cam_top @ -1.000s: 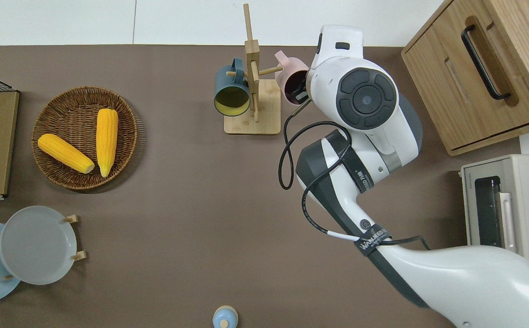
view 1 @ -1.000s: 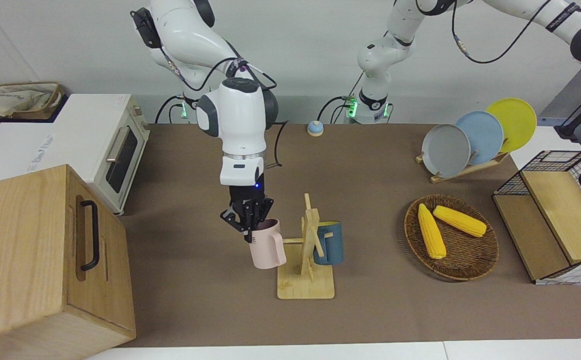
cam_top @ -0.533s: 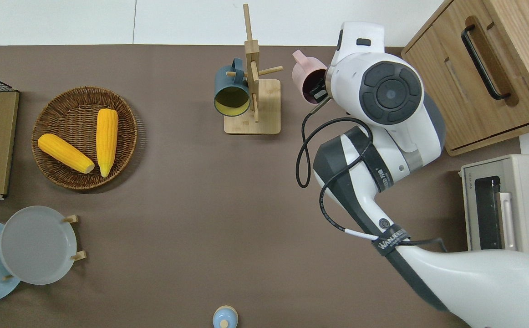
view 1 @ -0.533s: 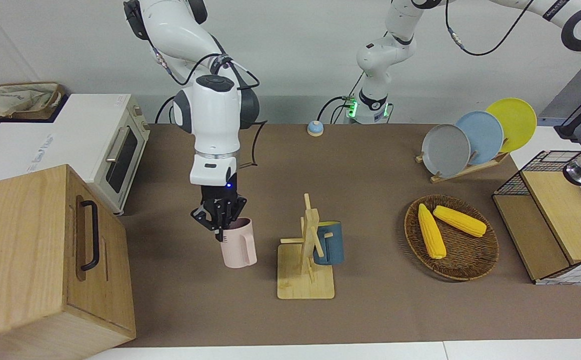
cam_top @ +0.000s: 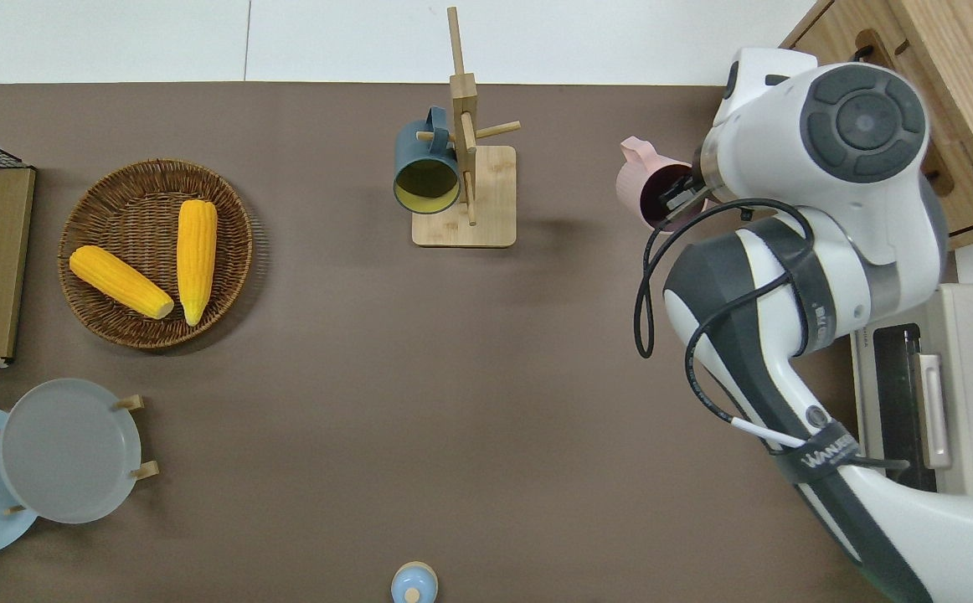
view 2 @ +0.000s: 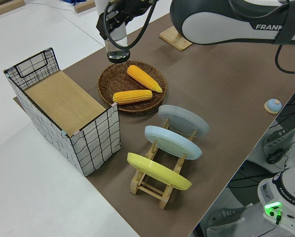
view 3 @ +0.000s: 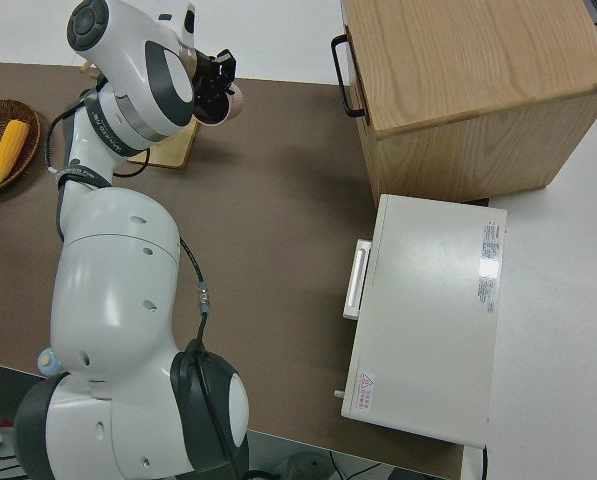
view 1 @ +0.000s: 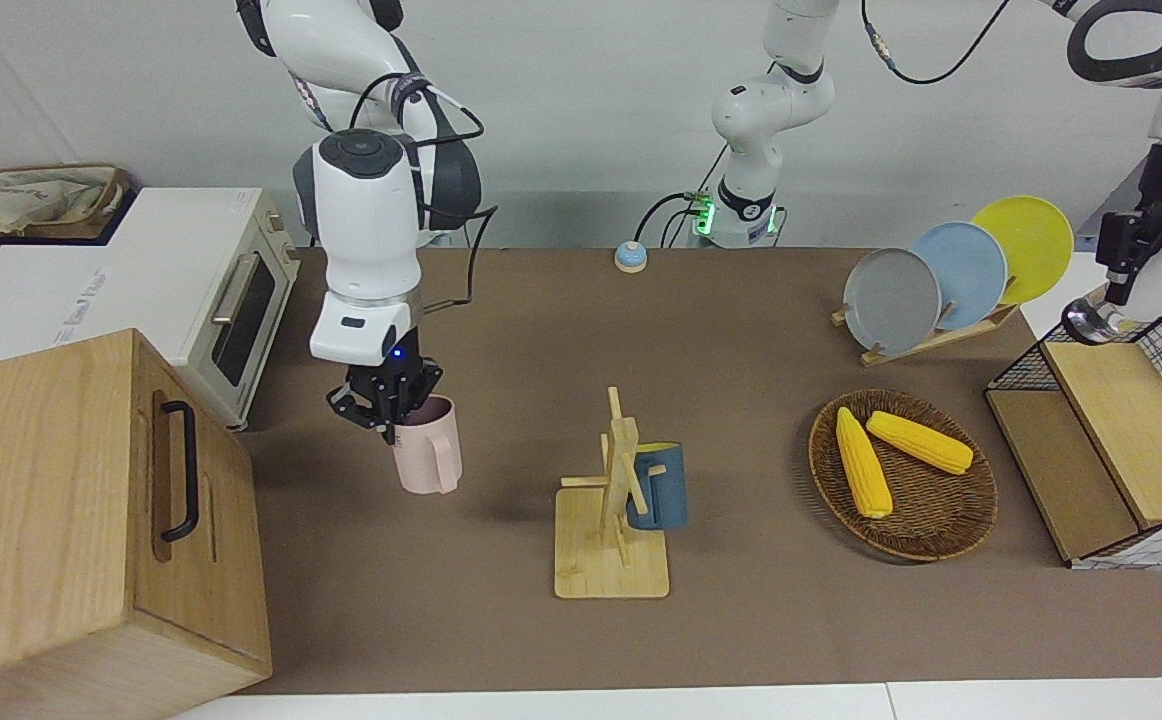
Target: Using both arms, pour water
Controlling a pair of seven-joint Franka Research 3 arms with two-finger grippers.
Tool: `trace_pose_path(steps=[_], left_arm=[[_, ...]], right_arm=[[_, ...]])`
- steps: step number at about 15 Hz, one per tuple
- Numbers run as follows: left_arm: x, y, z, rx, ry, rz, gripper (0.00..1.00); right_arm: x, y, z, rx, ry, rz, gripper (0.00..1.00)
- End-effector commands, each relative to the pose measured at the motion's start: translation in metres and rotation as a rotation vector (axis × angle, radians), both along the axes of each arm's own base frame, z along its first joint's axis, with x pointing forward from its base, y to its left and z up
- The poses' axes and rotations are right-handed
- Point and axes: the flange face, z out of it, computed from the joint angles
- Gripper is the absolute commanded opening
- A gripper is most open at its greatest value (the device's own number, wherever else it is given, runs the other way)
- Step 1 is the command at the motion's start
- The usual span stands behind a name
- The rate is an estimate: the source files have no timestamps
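My right gripper [view 1: 387, 411] is shut on the rim of a pink mug [view 1: 428, 447], which hangs in the air, handle away from the robots. In the overhead view the pink mug [cam_top: 644, 179] and right gripper [cam_top: 681, 193] are over bare table between the wooden mug rack [cam_top: 465, 167] and the wooden cabinet [cam_top: 968, 100]. A dark blue mug [view 1: 659, 487] hangs on the rack. At the left arm's end, my left gripper [view 2: 116, 17] is shut on a white container with a clear end [view 2: 115, 47], held in the air near the wire basket [view 1: 1156, 345]. The overhead view does not show it.
A wicker basket [view 1: 931, 545] holds two corn cobs. Three plates stand in a rack [view 1: 941, 280] nearer to the robots. A toaster oven [view 1: 231, 300] sits beside the wooden cabinet [view 1: 61, 500]. A small blue bell [view 1: 629, 257] lies close to the robots.
My right gripper has carried the pink mug away from the rack toward the cabinet and slightly toward the robots. The left gripper with the container has come into the front view.
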Motion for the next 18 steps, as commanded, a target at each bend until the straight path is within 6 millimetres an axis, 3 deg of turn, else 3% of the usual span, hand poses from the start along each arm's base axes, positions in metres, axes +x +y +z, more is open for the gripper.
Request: trace_pose_path(steps=[1,4,8,14,17,18], left_arm=[[-0.028,-0.040,0.008,0.008,0.012,0.032,0.00],[-0.038,-0.070,0.001,0.004,0.036,0.051,0.00],[-0.059,-0.089,-0.007,0.003,0.049,0.043,0.00],[-0.069,-0.109,-0.020,-0.011,0.070,0.058,0.00],[-0.071,-0.118,-0.022,-0.012,0.075,0.046,0.00],[-0.071,-0.129,-0.024,-0.020,0.078,0.034,0.00]], right_arm=[[-0.020,-0.019,0.010,0.083,0.137,-0.152,0.000],[-0.036,-0.011,0.014,0.127,0.214,-0.356,0.000],[-0.050,0.010,0.016,0.216,0.303,-0.571,0.000],[-0.076,0.096,0.030,0.322,0.321,-0.827,0.000],[-0.084,0.126,0.034,0.372,0.332,-0.916,0.000],[-0.087,0.137,0.035,0.397,0.328,-0.953,0.000]])
